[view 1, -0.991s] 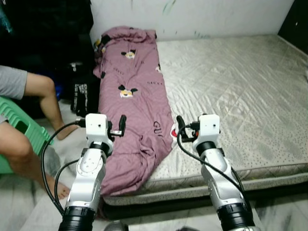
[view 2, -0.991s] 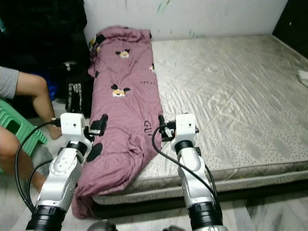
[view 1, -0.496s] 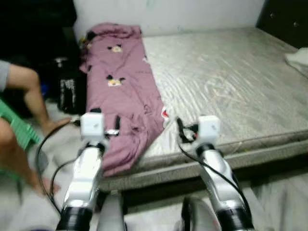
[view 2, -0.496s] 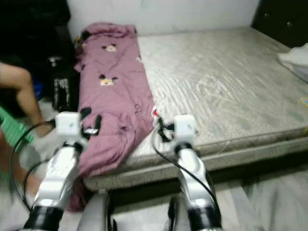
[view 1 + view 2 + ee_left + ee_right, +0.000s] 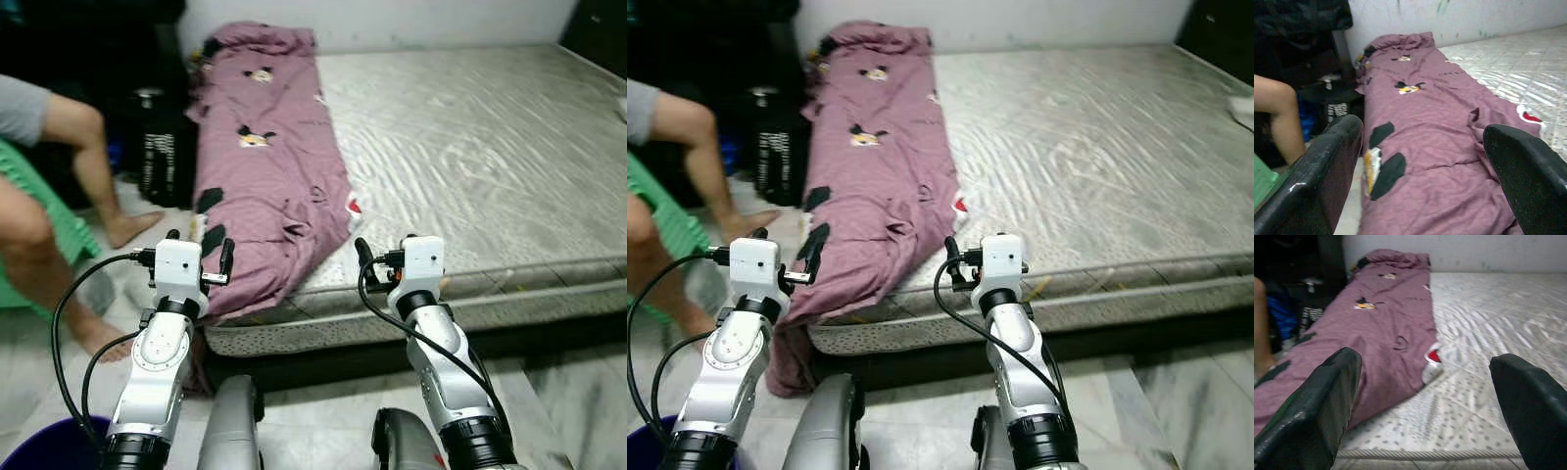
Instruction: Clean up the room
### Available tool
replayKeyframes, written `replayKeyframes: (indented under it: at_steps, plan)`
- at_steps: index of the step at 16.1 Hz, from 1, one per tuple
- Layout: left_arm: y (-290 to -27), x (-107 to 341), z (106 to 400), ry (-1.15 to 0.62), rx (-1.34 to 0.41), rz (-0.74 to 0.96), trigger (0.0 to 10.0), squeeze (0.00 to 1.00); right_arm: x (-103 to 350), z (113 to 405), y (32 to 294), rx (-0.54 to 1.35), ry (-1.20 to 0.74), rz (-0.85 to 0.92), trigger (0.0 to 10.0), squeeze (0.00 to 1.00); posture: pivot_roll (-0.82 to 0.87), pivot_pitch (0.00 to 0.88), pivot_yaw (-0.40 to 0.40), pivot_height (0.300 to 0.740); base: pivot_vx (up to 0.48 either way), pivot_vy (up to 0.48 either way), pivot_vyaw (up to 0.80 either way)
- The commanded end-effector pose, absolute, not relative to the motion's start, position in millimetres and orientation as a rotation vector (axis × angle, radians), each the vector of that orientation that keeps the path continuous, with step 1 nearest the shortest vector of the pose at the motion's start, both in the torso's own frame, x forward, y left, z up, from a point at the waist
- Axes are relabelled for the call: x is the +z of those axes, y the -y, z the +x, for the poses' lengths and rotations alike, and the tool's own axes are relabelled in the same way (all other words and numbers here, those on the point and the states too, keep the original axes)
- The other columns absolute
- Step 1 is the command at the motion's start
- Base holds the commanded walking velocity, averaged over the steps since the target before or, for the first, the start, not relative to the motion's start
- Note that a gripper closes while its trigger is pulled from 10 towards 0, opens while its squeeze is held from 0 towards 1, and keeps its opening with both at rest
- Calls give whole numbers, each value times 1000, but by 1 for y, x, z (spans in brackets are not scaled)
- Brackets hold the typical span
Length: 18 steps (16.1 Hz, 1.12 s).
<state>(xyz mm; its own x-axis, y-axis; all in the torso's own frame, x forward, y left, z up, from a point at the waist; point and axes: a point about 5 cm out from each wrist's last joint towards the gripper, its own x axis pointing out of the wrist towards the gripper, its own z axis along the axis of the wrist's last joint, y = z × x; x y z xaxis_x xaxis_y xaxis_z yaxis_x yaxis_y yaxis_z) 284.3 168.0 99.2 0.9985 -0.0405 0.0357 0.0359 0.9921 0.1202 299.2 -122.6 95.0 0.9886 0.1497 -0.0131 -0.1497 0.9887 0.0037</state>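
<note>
A purple blanket (image 5: 269,166) with cartoon prints lies along the left side of a bare grey quilted mattress (image 5: 490,147). Its near end hangs over the bed's front corner toward the floor. A small red and white piece (image 5: 352,207) shows at the blanket's edge. My left gripper (image 5: 200,253) is raised in front of the hanging end, short of the bed, open and holding nothing. My right gripper (image 5: 397,264) hovers before the mattress's front edge, also open and holding nothing. Both wrist views look between the spread fingers (image 5: 1327,161) (image 5: 1322,396) at the blanket.
A person sits at the left on a green stool (image 5: 59,230), with bare legs (image 5: 93,166) on the floor beside the bed. A black bag (image 5: 157,166) stands against the bed's left side. A blue tub rim (image 5: 49,458) shows at bottom left. Pale tiled floor lies before the bed.
The whole view has shifted and cleared of blur: the bed's front edge now sits farther from me and lower floor shows. Both arms have moved lower, grippers still open.
</note>
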Motion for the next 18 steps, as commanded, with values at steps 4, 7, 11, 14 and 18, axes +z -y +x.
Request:
replayKeyframes:
  at_steps: [4,7,11,14,18]
  plan:
    - [-168,103,282,17,-39,97,10000,0,101,300,123,146,9,13,10000,0,16,34,26,554,0,0,0]
    - [-169,102,284,9,-37,94,10000,0,101,301,123,146,6,8,10000,0,14,38,26,534,0,0,0]
    - [-168,103,284,5,-38,73,10000,0,101,301,123,144,2,7,10000,0,12,40,27,534,0,0,0]
    - [-168,103,285,7,-43,69,10000,0,101,302,123,144,1,4,10000,0,11,42,27,534,0,0,0]
    - [-168,103,285,5,-50,57,10000,0,101,302,123,142,-2,2,10000,0,11,42,26,534,276,0,0]
